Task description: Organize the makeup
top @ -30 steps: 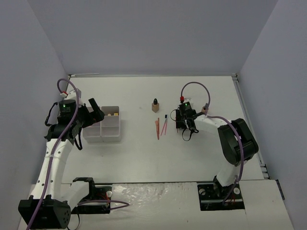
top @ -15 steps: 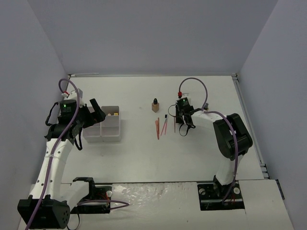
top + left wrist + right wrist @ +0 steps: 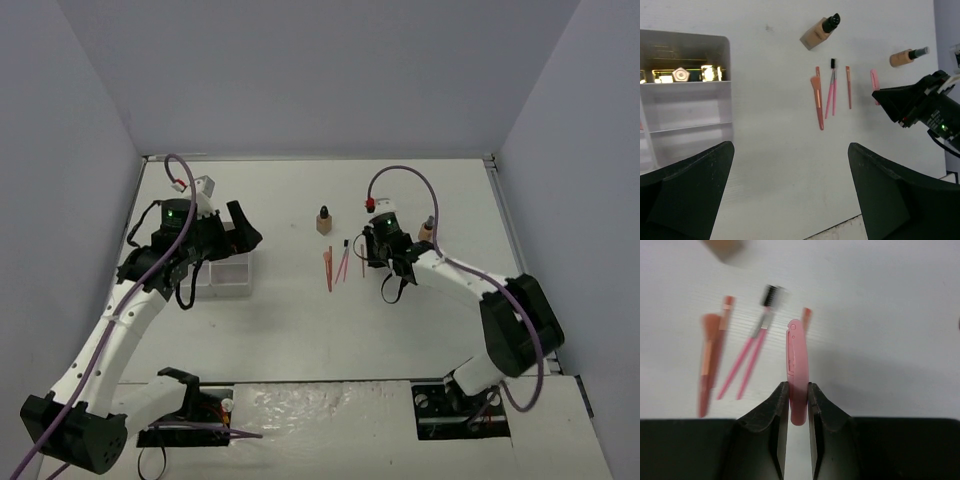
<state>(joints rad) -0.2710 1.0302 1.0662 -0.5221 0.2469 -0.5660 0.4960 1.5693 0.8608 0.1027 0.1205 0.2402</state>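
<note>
Top view: over the last second the left arm has swung rightward across the organizer [image 3: 232,274], and the left gripper [image 3: 243,228] now hangs over its far right corner, while the right gripper [image 3: 372,250] has edged in to the right end of the row of loose sticks and brushes [image 3: 335,265]; 1 tan bottle [image 3: 323,220] stands beyond that row and a second tan bottle [image 3: 427,230] lies behind the right arm. Left wrist view: the left jaws stand fully wide with nothing between them, and gold lipstick tubes [image 3: 680,75] already sit in a far compartment. Right wrist view: the jaws, wider a second ago, have narrowed onto the near end of the pink stick [image 3: 797,365], pinching it edge-on; whether it has left the table cannot be told. Judgement: 1 stick is now secured for transfer, and at least 3 sticks and 2 bottles remain unsorted
</note>
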